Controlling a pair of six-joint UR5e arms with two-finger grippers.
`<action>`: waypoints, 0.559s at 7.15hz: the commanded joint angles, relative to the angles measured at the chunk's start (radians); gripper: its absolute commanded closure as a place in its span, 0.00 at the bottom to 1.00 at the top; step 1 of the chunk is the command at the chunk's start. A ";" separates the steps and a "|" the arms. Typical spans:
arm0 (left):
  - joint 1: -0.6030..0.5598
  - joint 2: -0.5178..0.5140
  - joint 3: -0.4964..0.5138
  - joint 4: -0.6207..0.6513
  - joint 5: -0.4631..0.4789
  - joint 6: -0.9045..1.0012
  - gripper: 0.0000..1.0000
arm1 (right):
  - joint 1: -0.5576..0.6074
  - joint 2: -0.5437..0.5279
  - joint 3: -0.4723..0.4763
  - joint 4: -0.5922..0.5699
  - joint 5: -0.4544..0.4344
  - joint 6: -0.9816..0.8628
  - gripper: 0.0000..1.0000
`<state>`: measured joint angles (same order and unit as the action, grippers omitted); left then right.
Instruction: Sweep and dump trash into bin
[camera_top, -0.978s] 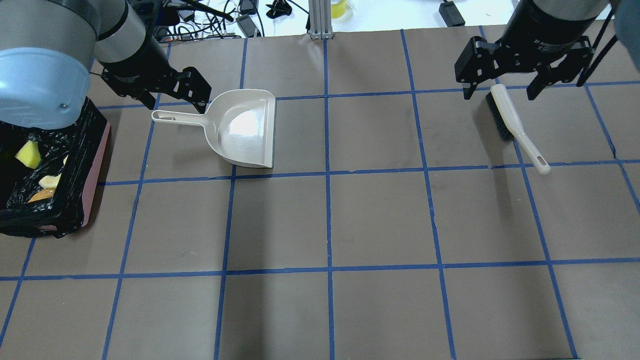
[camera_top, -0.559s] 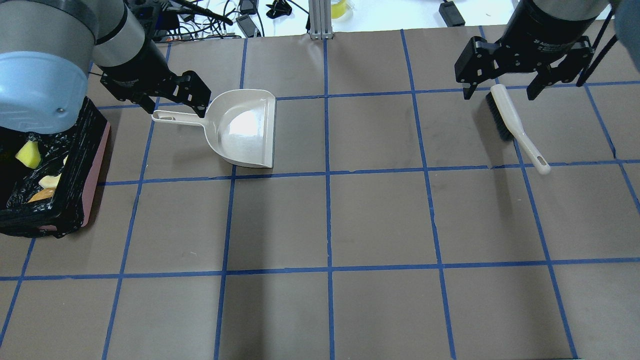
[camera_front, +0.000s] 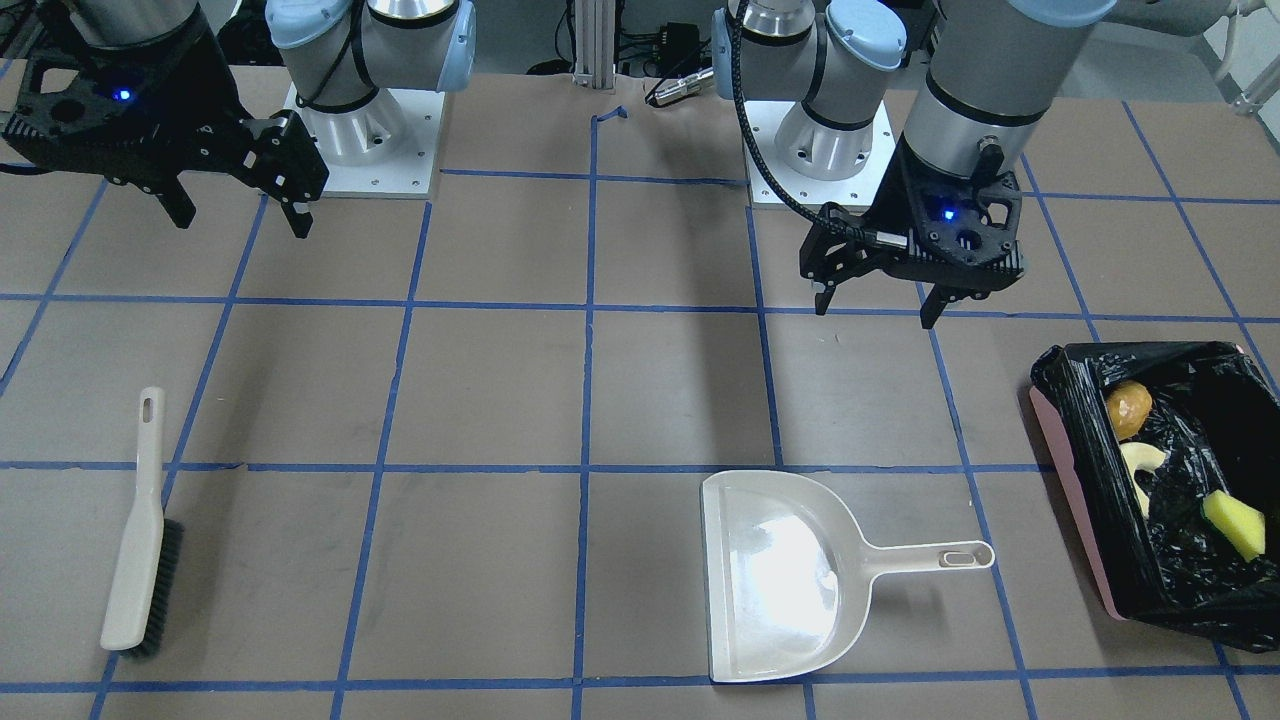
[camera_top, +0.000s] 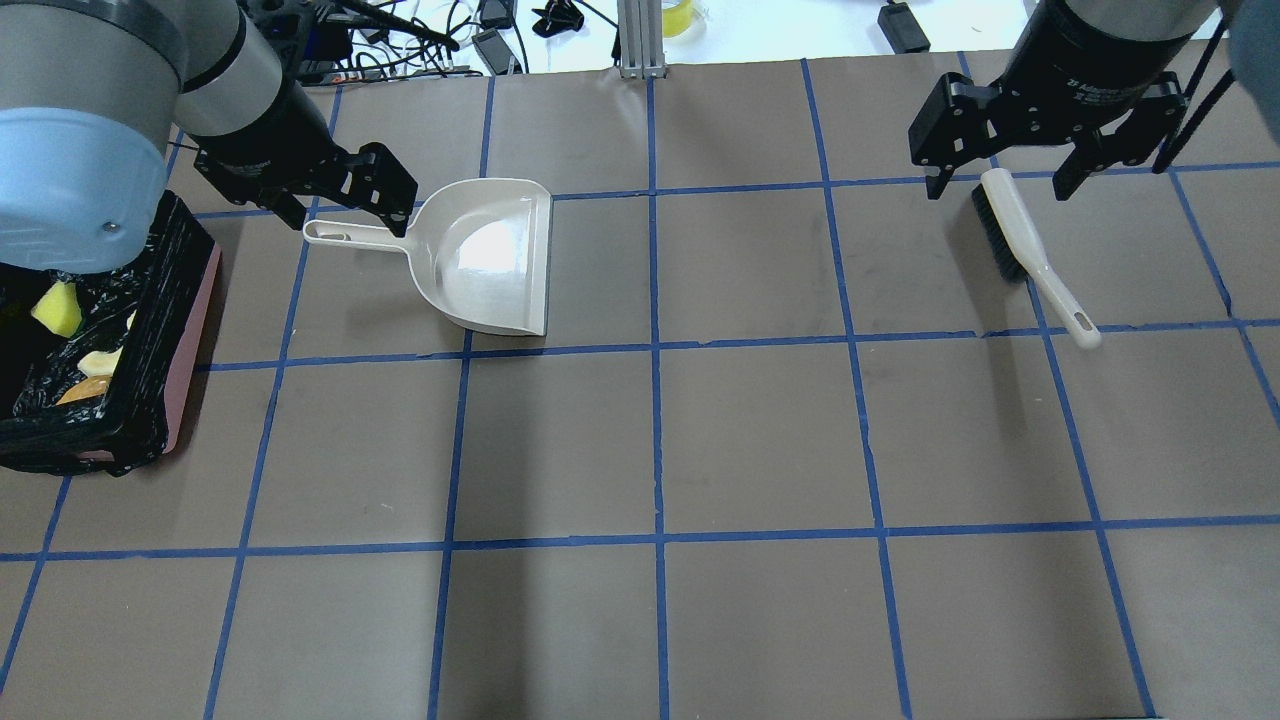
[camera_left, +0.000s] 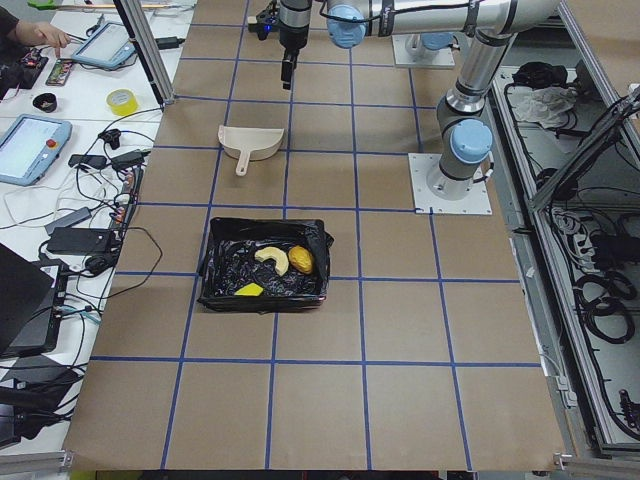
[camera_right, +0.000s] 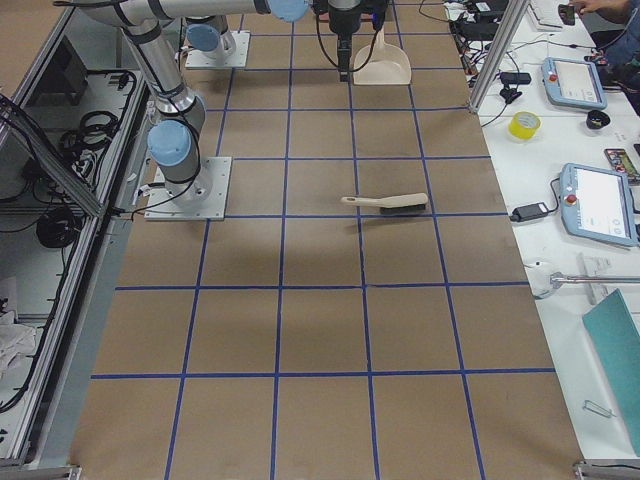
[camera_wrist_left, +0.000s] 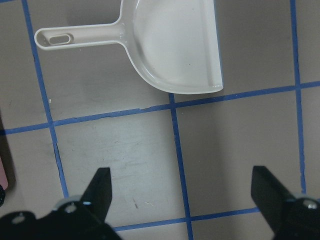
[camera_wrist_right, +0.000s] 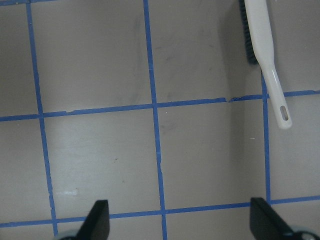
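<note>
Seen from overhead, the bin (camera_top: 192, 340) sits at the 9 o'clock edge of the tabletop (camera_top: 760, 440), and the lump (camera_front: 1128, 408), the croissant piece (camera_front: 1142, 465) and the sponge (camera_front: 1232, 522) all lie inside on its black liner, so I judge the sweeping and dumping done. The empty dustpan (camera_top: 490, 260) lies flat near 10 o'clock and the brush (camera_top: 1015, 225) near 2 o'clock. The left tool (camera_front: 872, 315) and right tool (camera_front: 243, 225) hang raised nearby, fingers spread wide, holding nothing. The only move left, I think, is to pull both arms away without bumping anything.
</note>
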<state>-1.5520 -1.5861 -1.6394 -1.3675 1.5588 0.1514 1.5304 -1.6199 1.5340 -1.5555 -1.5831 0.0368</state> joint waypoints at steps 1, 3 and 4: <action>0.000 0.003 0.000 -0.001 -0.002 -0.001 0.00 | 0.000 0.000 0.000 0.000 0.000 0.000 0.00; 0.001 0.003 0.000 -0.001 -0.031 -0.006 0.00 | -0.001 0.000 0.000 0.000 0.000 0.000 0.00; 0.000 0.005 0.000 -0.001 -0.031 -0.013 0.00 | -0.001 0.000 0.000 0.000 0.000 0.000 0.00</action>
